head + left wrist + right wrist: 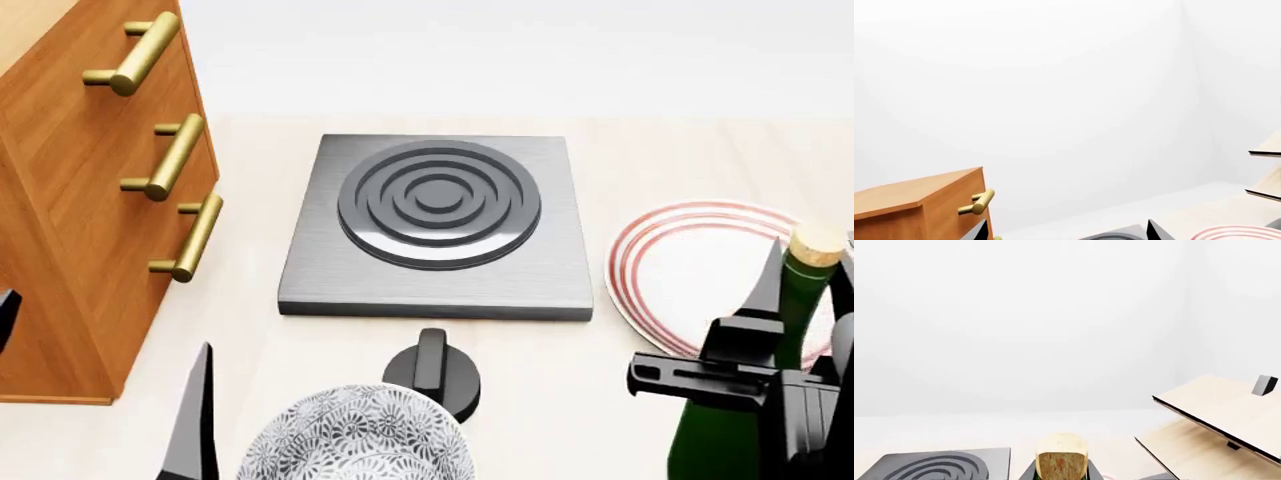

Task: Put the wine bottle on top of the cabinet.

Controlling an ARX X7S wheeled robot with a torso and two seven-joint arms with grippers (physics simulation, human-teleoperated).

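Observation:
The wine bottle, dark green with a tan cork, stands upright at the lower right of the head view, in front of a plate. My right gripper is shut on its neck just below the cork, one black finger on each side. The bottle's base is out of view. The reddish-brown cabinet with brass bar handles fills the left side; its top corner shows in the left wrist view. My left gripper is open and holds nothing, its fingers low beside the cabinet front.
A grey stove plate with concentric rings lies in the middle, with a black knob in front of it. A patterned bowl sits at the near edge. A red-ringed plate lies right of the stove. A pale slanted rack stands further right.

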